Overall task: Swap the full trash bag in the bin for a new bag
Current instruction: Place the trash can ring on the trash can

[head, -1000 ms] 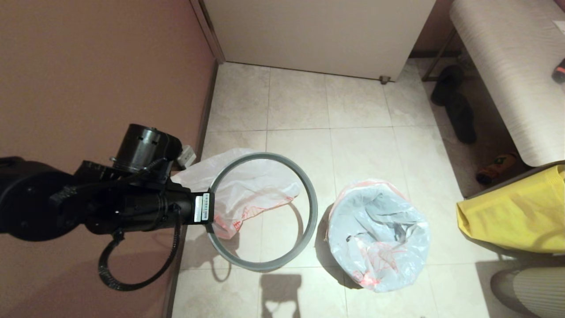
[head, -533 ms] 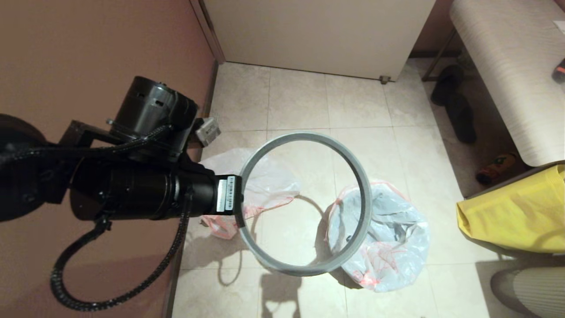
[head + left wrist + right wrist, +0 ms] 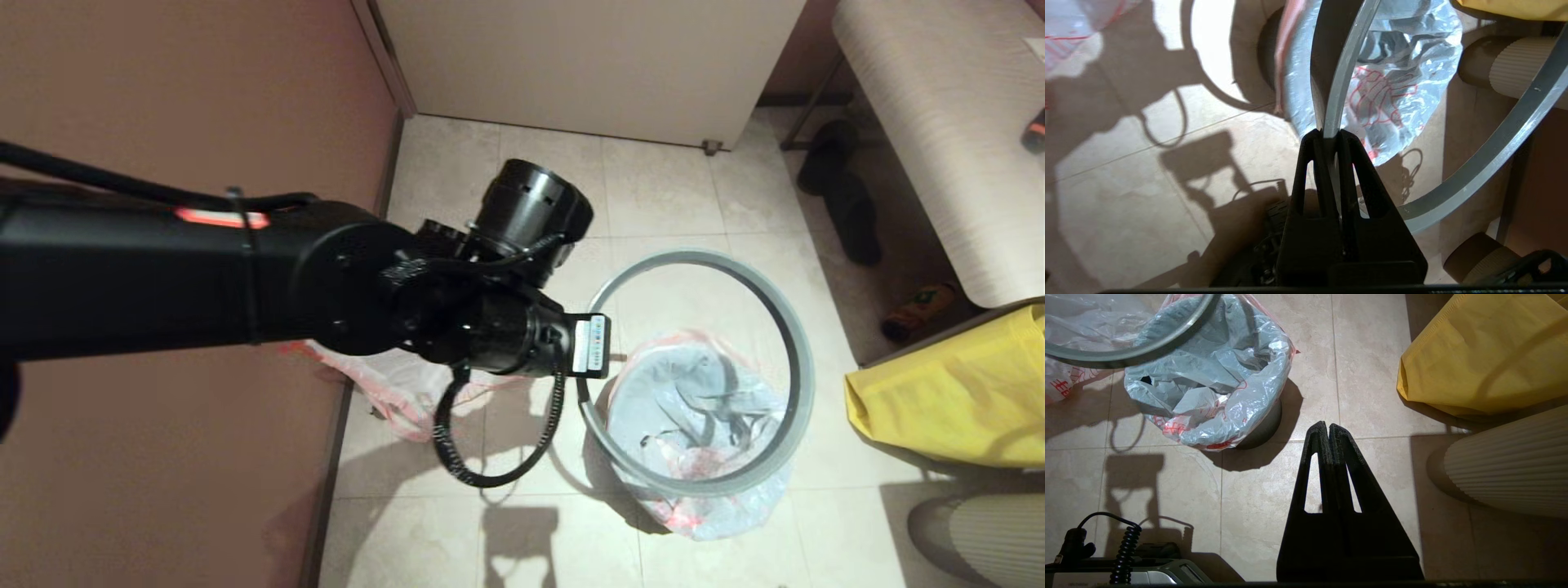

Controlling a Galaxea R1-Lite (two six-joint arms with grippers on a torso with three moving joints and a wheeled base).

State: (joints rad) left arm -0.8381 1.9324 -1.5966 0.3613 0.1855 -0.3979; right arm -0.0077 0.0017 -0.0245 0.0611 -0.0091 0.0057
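Note:
My left gripper (image 3: 1329, 132) is shut on the grey rim ring (image 3: 694, 256), pinching the edge nearest the arm. It holds the ring (image 3: 1515, 134) in the air, roughly level, over the bin (image 3: 1265, 428). The new bag (image 3: 702, 408) lines the bin, its printed film folded out over the mouth and crumpled inside. Only a strip of the black bin wall shows. A limp white bag with red-orange trim, seemingly the full trash bag (image 3: 392, 392), lies on the floor by the wall, mostly hidden behind my left arm. My right gripper (image 3: 1328, 425) hangs shut and empty above the tiles right of the bin.
A brown wall (image 3: 163, 98) runs along the left. A yellow fabric bag (image 3: 947, 400) stands to the right of the bin, with a ribbed white object (image 3: 980, 531) nearer to me. A white cabinet (image 3: 588, 57), a bench (image 3: 939, 122) and dark shoes (image 3: 849, 204) are farther back.
My left arm has swung the ring from beside the wall, above the limp bag, rightward until it hangs over the lined bin. The right gripper is seen only now.

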